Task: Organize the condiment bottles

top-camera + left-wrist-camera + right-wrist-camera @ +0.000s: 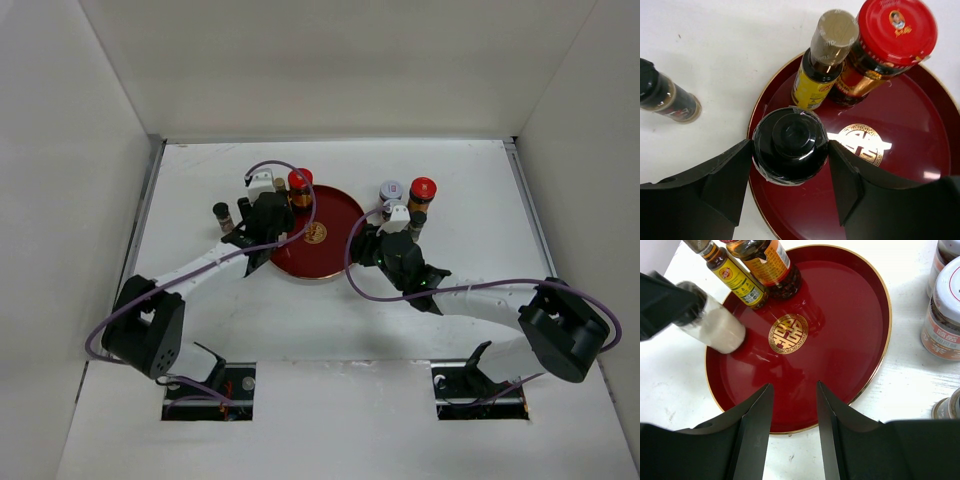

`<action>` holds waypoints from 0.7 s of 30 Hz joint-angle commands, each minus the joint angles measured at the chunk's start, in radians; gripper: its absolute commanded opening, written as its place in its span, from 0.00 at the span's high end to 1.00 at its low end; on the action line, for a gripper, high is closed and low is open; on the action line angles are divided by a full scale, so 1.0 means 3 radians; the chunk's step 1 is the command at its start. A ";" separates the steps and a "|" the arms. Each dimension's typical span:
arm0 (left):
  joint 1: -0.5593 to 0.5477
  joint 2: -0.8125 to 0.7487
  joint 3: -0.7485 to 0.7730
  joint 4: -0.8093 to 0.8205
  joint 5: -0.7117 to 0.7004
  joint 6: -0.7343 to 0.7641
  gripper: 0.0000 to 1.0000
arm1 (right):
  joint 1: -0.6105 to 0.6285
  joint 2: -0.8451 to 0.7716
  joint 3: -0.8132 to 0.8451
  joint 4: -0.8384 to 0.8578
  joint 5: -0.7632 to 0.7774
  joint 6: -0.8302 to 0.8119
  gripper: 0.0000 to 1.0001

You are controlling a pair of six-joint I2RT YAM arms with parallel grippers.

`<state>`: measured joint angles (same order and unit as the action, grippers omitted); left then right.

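My left gripper (pixel 790 150) is shut on a black-capped bottle (pixel 790 142) with pale contents, whose base stands on the left part of the round red tray (pixel 910 150); it also shows in the right wrist view (pixel 715 329). A slim yellowish bottle (pixel 822 65) and an amber red-capped jar (pixel 885 45) stand together at the tray's far edge. My right gripper (pixel 795 386) is open and empty above the tray's near right rim (pixel 880 360). In the top view the left gripper (pixel 272 228) and right gripper (pixel 368 243) flank the tray (pixel 330 215).
Two small dark bottles (pixel 222 213) (pixel 244 208) stand on the table left of the tray. Right of the tray stand a white-lidded jar (pixel 391 190), a red-capped jar (pixel 422 190), a silver-lidded jar (pixel 390 210) and a dark bottle (pixel 417 222). White walls enclose the table.
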<state>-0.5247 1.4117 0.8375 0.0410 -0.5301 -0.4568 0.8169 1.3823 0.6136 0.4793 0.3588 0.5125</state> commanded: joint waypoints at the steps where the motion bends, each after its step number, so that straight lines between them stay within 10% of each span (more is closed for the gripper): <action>1: 0.0008 -0.0002 -0.0005 0.0553 -0.0007 -0.0027 0.68 | -0.0011 -0.0031 0.0092 0.0131 -0.0025 -0.0026 0.54; 12: 0.0034 -0.0241 -0.0209 0.0533 -0.0048 -0.0027 0.29 | -0.0011 -0.0026 0.0092 0.0125 -0.0020 -0.0031 0.54; 21: 0.0105 -0.0931 -0.0480 0.0431 -0.0058 -0.0057 0.22 | -0.0011 -0.0016 0.0102 0.0115 -0.0020 -0.0031 0.54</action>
<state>-0.5102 1.2037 0.7181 0.1322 -0.5316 -0.4595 0.8169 1.3823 0.6136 0.4793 0.3588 0.5125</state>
